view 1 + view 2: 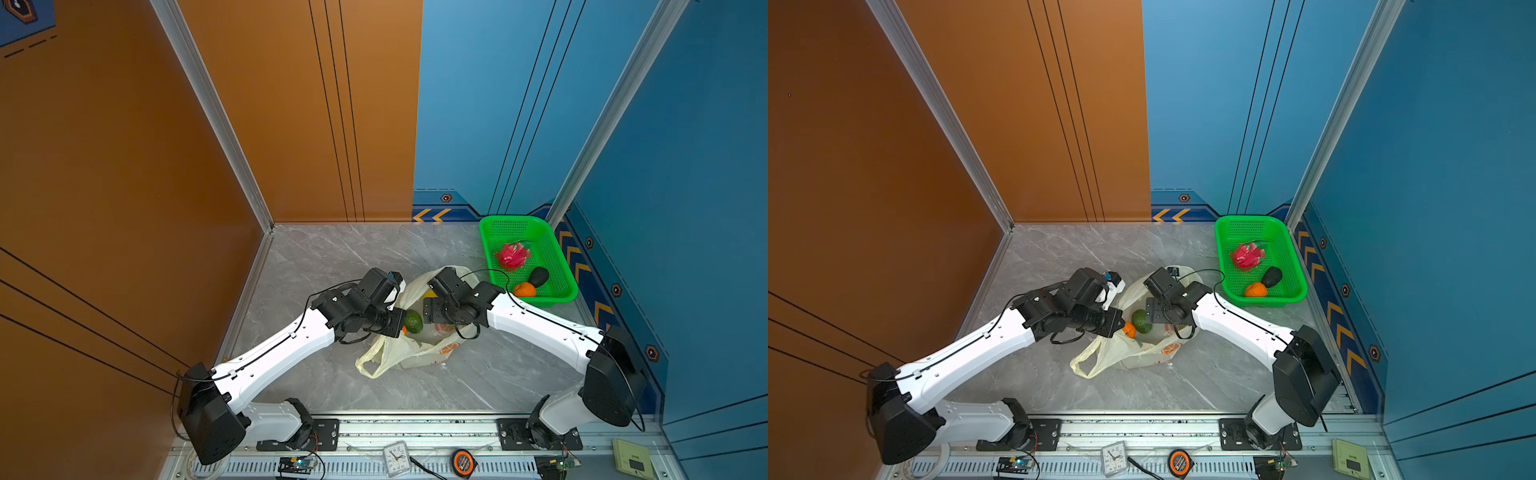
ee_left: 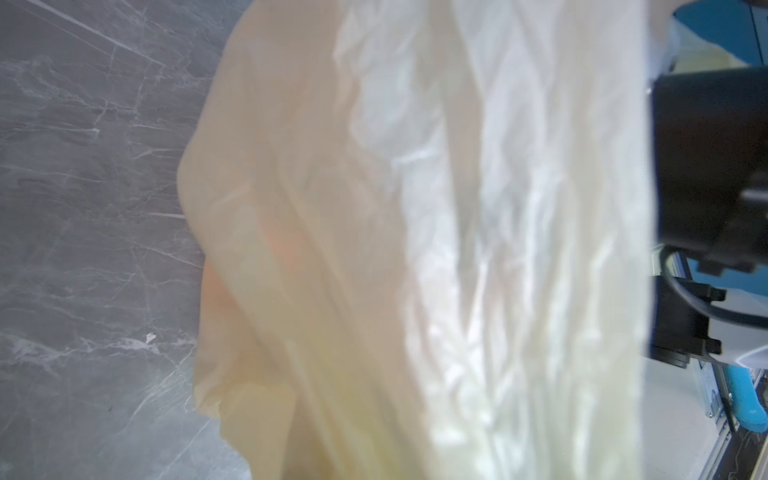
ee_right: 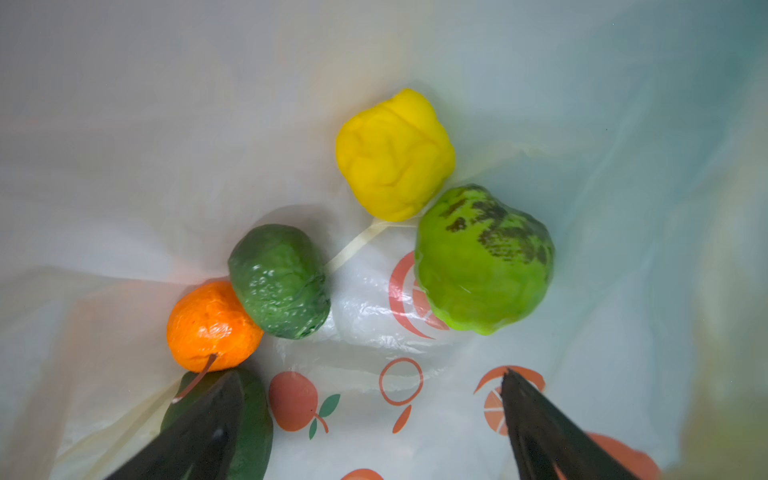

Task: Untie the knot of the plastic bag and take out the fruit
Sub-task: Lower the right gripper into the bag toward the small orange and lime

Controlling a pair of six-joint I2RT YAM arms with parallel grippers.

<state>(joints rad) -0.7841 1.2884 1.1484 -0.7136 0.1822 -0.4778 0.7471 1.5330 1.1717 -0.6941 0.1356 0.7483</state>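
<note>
The plastic bag lies mid-table on the grey marble top, btwn the two arms. It's thin, see-through, pale cream and crinkled, w/ orange citrus prints, and its mouth is open, facing up. One handle loop trails slack on the near side.

The left gripper is closed at the bag's lifted rim. Its wrist view is filled w/ taut, pleated film, so it looks to be pinching the rim (tips themselves hidden). The right gripper is down inside the bag, spread wide, nothing btwn the fingers.

Fruit inside, per the right wrist view:
- an orange touching a dark green bumpy one
- a lumpy yellow one just beside a lime-green one w/ dark streaks
- another dark green piece, partly under one finger

The green basket sits at the far right corner. It holds a pink dragon fruit, a dark avocado and a second orange.
</note>
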